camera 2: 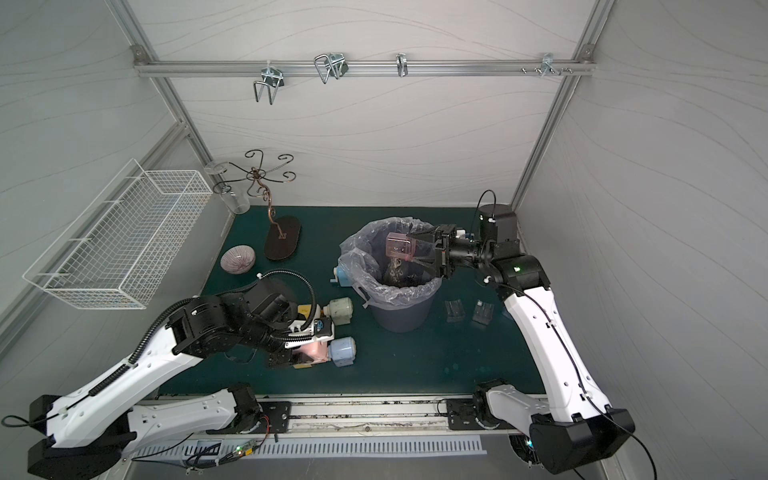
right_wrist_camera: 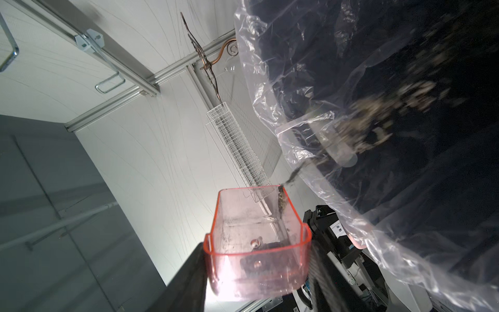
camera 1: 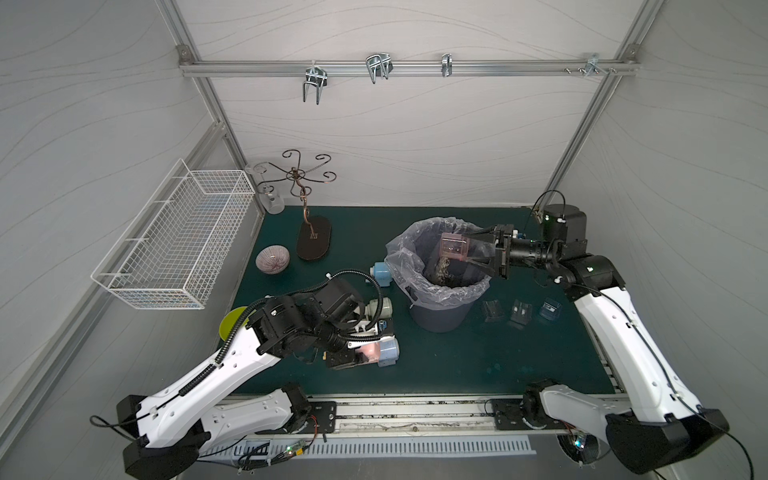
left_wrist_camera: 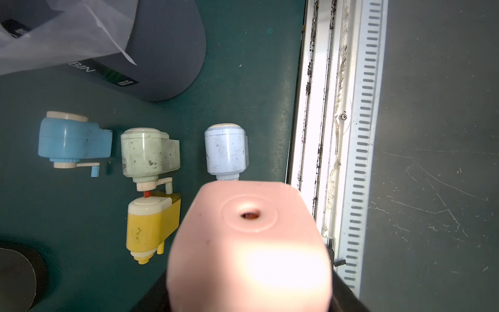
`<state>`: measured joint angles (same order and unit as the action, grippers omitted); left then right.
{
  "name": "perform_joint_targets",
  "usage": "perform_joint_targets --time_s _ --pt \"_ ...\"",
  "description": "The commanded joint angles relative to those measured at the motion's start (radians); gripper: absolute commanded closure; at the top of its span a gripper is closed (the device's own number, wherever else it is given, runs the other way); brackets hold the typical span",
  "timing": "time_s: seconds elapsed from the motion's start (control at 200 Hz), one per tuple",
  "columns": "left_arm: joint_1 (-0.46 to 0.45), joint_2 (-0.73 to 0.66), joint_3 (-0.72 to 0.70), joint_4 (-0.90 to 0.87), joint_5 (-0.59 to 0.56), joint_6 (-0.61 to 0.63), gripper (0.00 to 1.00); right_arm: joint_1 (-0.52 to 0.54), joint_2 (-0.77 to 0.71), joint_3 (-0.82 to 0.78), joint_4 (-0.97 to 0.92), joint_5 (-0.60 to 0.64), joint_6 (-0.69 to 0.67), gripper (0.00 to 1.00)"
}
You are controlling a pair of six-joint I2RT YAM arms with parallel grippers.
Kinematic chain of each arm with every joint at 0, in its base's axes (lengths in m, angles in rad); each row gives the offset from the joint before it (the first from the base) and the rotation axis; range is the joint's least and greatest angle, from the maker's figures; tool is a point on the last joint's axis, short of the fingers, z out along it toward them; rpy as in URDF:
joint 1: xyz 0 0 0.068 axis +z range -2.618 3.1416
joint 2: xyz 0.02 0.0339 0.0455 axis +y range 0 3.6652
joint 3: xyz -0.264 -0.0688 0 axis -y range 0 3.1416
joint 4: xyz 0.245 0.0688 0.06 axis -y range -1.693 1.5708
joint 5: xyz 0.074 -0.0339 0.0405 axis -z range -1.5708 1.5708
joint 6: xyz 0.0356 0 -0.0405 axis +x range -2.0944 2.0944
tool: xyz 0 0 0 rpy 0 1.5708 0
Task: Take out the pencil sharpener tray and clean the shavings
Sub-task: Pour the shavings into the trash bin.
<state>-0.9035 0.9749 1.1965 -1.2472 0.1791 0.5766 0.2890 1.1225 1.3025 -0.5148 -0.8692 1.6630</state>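
Well within bin (camera 1: 441, 292) rim, pink tray (camera 1: 454, 247)

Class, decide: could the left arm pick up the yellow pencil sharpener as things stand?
Probably not yet. The left tool is shut on the pink sharpener, so its jaws are taken. The yellow sharpener lies close by on the mat, nothing lying on it, so the way looks free.

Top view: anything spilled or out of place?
Yes. Dark crumbs litter the front rail, outside the bin; the left wrist view shows them too. The pour itself looks clean: shavings drop from the pink tray in the right hand into the bin.
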Motion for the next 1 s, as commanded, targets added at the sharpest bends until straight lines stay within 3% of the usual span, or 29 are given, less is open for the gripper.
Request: perform_joint_targets --time_s 0.0,0.08,0.135,0.205,0.265,0.335,0.41,0.465,0.505,0.55,0.615,0.67,0.705,0.745,0.795,0.845,0.886,0.936,0.996 --pt "-0.003 -0.012 0.010 0.032 0.000 0.017 1.00 -0.004 -0.025 -0.002 0.082 -0.007 0.082 1.00" --pt "-0.004 -0.012 0.002 0.046 -0.004 0.022 1.00 -0.023 -0.007 -0.057 0.116 -0.083 0.148 1.00" --pt "-0.005 -0.005 0.007 0.041 -0.003 0.015 1.00 0.009 -0.035 -0.074 0.216 -0.059 0.207 1.00" --pt "-0.003 -0.005 0.001 0.036 0.004 0.009 1.00 0.000 -0.042 -0.038 0.154 -0.009 0.146 1.00" --pt "-0.003 -0.008 -0.011 0.053 0.002 0.017 1.00 -0.041 -0.006 -0.064 0.112 -0.087 0.145 1.00" --pt "-0.004 0.000 0.000 0.053 0.003 0.017 1.00 -0.005 -0.034 -0.129 0.307 -0.076 0.269 1.00" --pt "-0.003 0.000 0.006 0.038 0.002 0.015 1.00 0.009 -0.047 -0.062 0.182 0.005 0.170 1.00" --pt "-0.004 -0.009 -0.008 0.055 -0.010 0.026 1.00 -0.048 -0.005 -0.061 0.121 -0.071 0.128 1.00" --pt "-0.004 -0.011 -0.011 0.064 -0.021 0.034 1.00 -0.062 -0.003 -0.113 0.215 -0.131 0.205 1.00" --pt "-0.004 -0.006 -0.001 0.060 -0.023 0.034 1.00 -0.042 -0.031 -0.135 0.326 -0.095 0.263 1.00" --pt "-0.004 -0.005 0.010 0.042 -0.018 0.035 1.00 -0.037 -0.034 -0.068 0.205 -0.038 0.150 1.00" --pt "-0.004 -0.008 0.005 0.047 -0.017 0.045 1.00 -0.072 0.008 -0.066 0.152 -0.098 0.112 1.00" --pt "-0.004 -0.008 0.006 0.052 -0.023 0.053 1.00 -0.066 0.009 -0.112 0.259 -0.136 0.195 1.00" --pt "-0.004 -0.003 0.015 0.046 -0.026 0.056 1.00 -0.029 -0.011 -0.136 0.414 -0.096 0.257 1.00" --pt "-0.004 0.001 0.024 0.028 -0.030 0.054 1.00 -0.013 -0.012 -0.087 0.359 -0.062 0.162 1.00" --pt "-0.003 0.001 0.024 0.021 -0.041 0.064 1.00 -0.053 0.031 -0.053 0.359 -0.126 0.043 1.00" --pt "-0.002 0.003 0.024 0.023 -0.055 0.078 1.00 -0.074 0.057 -0.071 0.393 -0.182 0.055 1.00" --pt "0.013 0.012 0.036 0.019 -0.065 0.088 1.00 -0.064 0.053 -0.120 0.524 -0.159 0.100 1.00" --pt "0.065 0.023 0.058 -0.001 -0.034 0.098 1.00 -0.061 0.050 -0.105 0.524 -0.153 0.005 1.00"
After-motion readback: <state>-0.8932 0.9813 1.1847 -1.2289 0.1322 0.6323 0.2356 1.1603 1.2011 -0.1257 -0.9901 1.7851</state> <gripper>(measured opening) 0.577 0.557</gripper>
